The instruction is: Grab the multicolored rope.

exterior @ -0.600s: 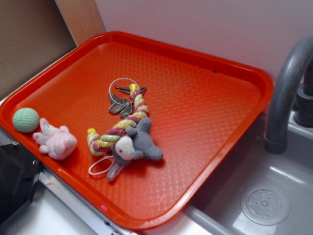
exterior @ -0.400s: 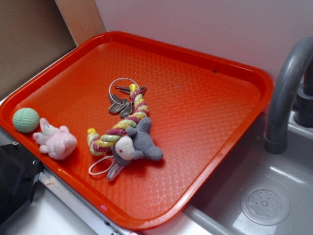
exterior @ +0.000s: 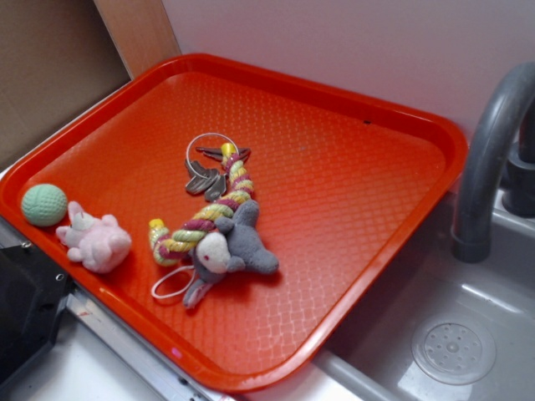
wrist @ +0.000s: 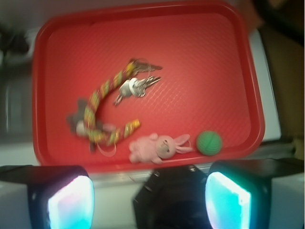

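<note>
Beside a grey sink, the orange tray (exterior: 351,125) carried the multicolored rope (exterior: 209,215), well ahead of and below the gripper (wrist: 148,200), whose pads stood wide apart and empty. Closing across the stretch between the keys (wrist: 136,87) and grey plush (exterior: 242,244) would best avoid touching them.

You've got an orange tray (exterior: 351,150) carrying a grey-and-white plush animal (exterior: 234,246) near its middle, with a metal key ring with keys (exterior: 205,167) just behind it. Along the tray's left edge, a pink plush bunny (exterior: 96,240) lies just beside a green ball (exterior: 43,204). Off to your right, a grey faucet (exterior: 489,159) curves over the sink (exterior: 456,347).
</note>
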You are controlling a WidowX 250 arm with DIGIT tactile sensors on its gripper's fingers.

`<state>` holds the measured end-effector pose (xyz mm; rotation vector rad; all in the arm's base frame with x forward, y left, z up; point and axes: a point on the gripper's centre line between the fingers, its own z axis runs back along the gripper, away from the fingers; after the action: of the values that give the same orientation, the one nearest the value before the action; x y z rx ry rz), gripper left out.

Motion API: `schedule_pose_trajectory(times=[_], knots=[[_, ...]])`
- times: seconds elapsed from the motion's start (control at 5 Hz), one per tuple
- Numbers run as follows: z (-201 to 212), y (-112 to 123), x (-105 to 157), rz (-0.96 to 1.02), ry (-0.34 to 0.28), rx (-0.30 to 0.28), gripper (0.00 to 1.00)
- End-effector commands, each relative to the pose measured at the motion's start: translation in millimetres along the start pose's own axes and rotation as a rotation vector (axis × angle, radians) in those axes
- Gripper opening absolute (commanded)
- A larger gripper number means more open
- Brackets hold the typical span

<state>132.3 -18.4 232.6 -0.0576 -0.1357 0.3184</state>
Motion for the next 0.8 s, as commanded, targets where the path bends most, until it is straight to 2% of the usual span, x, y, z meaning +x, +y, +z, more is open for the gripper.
schedule_pose_trajectory(times=[0.0, 0.2, 0.4, 0.6], knots=[[-34.9, -26.4, 30.9, 0.32, -0.083, -0.014, 1.0], [-58.7, -38.0, 44.7, 0.338, -0.074, -0.007, 1.0], [-94.0, -56.9, 52.7, 0.331, -0.033, -0.037, 1.0], [-125.7, -66.4, 55.2, 0.343, 0.017, -0.009, 1.0]])
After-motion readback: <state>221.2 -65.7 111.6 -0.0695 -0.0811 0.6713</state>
